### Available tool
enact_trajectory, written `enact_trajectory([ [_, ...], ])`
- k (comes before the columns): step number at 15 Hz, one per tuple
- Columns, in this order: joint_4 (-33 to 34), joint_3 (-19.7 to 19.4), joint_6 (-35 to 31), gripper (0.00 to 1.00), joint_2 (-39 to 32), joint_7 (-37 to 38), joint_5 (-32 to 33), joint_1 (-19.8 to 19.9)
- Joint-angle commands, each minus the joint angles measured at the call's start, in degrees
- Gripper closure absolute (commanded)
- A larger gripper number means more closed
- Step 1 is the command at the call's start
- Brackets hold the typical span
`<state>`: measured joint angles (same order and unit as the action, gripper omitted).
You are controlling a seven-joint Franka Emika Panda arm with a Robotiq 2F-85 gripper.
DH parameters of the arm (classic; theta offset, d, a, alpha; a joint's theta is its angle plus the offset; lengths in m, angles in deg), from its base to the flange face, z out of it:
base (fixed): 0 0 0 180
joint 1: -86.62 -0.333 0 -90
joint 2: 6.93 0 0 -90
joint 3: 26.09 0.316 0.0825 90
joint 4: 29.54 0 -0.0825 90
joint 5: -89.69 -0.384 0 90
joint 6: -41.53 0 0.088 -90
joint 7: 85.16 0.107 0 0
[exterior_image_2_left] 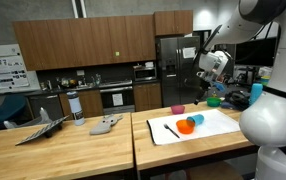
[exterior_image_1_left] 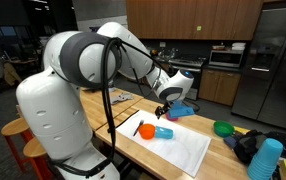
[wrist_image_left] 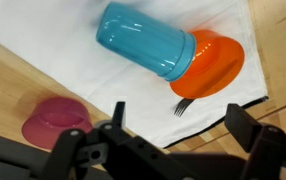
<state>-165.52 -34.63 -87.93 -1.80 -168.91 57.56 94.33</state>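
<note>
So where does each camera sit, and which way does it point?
An exterior view: close behind the robot's base, facing the fridge; the arm fills the foreground.
An exterior view: back along the tables, facing the cabinets; arm at the right edge.
Wrist view: looks down on blue cup and orange bowl; open hand below.
Shared: all show cup and bowl.

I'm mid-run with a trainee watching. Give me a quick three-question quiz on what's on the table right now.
1. True or false: the blue cup stands upright on the white cloth.
2. In the wrist view, the bowl on bare wood beside the cloth is: A pink, B black, C white.
3. Fill in: the tool hangs above the cloth with its jaws ___, holding nothing.
Key: 1 false, it lies on its side. 2 A. 3 open.
</note>
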Motion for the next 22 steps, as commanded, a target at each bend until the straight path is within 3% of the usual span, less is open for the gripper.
enact_trajectory([
  [1,-1.5,1.5,-6.5,0.00,1.1,5.8,6.2,-1.6],
  [3,-0.7,1.7,-3.0,0.00,1.1,8.4,6.8,-2.4],
  [4,-0.4,1.0,-4.1,0.00,0.0,5.7,5.4,-2.2],
  [16,-0.4,1.4,-3.6,0.00,0.0,7.3,5.7,-2.9],
  [19,-0.5,1.9,-5.2,0.00,-1.1,10.8,6.8,-2.8],
  [22,-0.6,2.5,-8.2,0.00,-2.3,20.0,15.0,-2.4],
])
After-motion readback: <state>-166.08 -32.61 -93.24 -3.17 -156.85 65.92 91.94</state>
